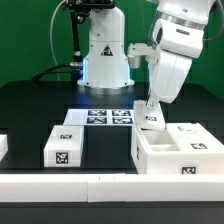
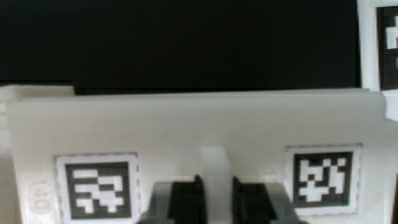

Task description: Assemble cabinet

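The cabinet (image 1: 178, 152) stood by the worktop's (image 1: 30, 110) front edge, toward the exterior view's right, just behind the rail (image 1: 60, 186). The fingers (image 2: 178, 200) were closed on a thin white piece, low at the cabinet's far corner on the exterior view's left. Whether they touched the cabinet was unclear. A block (image 1: 65, 145) sat well apart, and the marker board (image 1: 105, 117) lay mid-worktop.

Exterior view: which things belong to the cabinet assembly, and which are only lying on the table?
For the job:
- cabinet box
- gripper, closed on a thin white piece, close to the box

Just lying about:
- marker board
- smaller white block
- border rail
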Tool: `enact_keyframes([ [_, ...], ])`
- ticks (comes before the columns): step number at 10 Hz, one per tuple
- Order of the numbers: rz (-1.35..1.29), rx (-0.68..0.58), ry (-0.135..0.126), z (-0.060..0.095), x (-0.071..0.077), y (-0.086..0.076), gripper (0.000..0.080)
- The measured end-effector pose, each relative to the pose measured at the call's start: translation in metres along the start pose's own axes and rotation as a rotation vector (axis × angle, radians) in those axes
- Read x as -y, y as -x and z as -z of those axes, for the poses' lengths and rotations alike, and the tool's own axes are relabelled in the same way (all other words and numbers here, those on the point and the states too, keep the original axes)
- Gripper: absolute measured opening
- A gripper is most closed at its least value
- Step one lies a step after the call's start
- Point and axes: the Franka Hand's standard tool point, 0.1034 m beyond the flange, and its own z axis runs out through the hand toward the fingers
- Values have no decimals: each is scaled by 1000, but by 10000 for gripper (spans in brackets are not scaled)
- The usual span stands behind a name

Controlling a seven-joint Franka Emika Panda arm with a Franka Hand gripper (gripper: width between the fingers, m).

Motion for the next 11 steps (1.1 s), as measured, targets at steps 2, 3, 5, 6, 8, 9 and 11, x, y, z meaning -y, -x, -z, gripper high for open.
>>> enact_keyframes([
  [2, -1, 0, 0, 0, 0, 0, 62],
  [3, -1, 0, -1, 0, 0, 0, 62],
  [5, 46, 7, -28, 2, -1, 3, 62],
  [6, 80, 6, -39, 3, -1, 3, 62],
  [8, 86, 8, -45, 3, -1, 3, 62],
  [9, 85, 9, -47, 2, -1, 3, 62],
  [11, 81, 14, -54, 4, -1, 4, 62],
])
